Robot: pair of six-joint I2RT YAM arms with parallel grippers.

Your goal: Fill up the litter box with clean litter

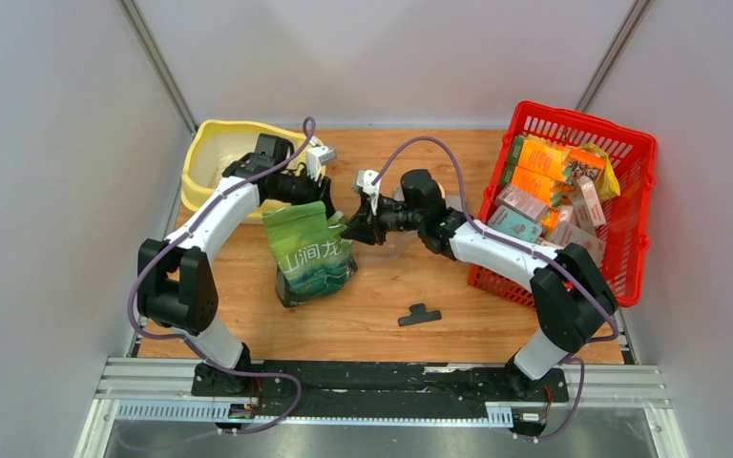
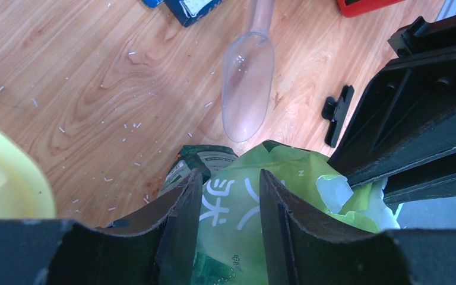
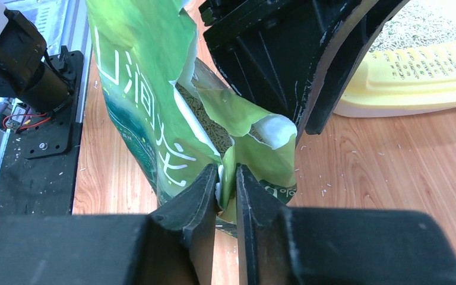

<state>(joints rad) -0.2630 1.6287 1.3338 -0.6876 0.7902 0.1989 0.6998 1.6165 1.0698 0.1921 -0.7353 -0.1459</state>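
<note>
The green litter pouch (image 1: 312,250) stands tilted on the table, its torn top open. Dark greyish-green granules of clean litter (image 3: 205,119) show inside it. My left gripper (image 2: 230,178) comes down on the pouch's top from the litter box side, and the pouch (image 2: 237,219) fills the gap between its fingers. My right gripper (image 3: 226,172) is shut on the torn front edge of the pouch (image 3: 154,89). The pale yellow litter box (image 1: 212,145) sits at the back left, just behind the left gripper (image 1: 324,203). Some litter (image 3: 418,27) lies inside the box (image 3: 415,83).
A clear plastic scoop (image 2: 248,89) lies on the wood past the pouch. A black clip (image 1: 420,314) lies nearer the front. The red basket (image 1: 641,153) of cartons (image 1: 544,181) stands at the right. Loose granules (image 2: 130,124) are scattered over the table.
</note>
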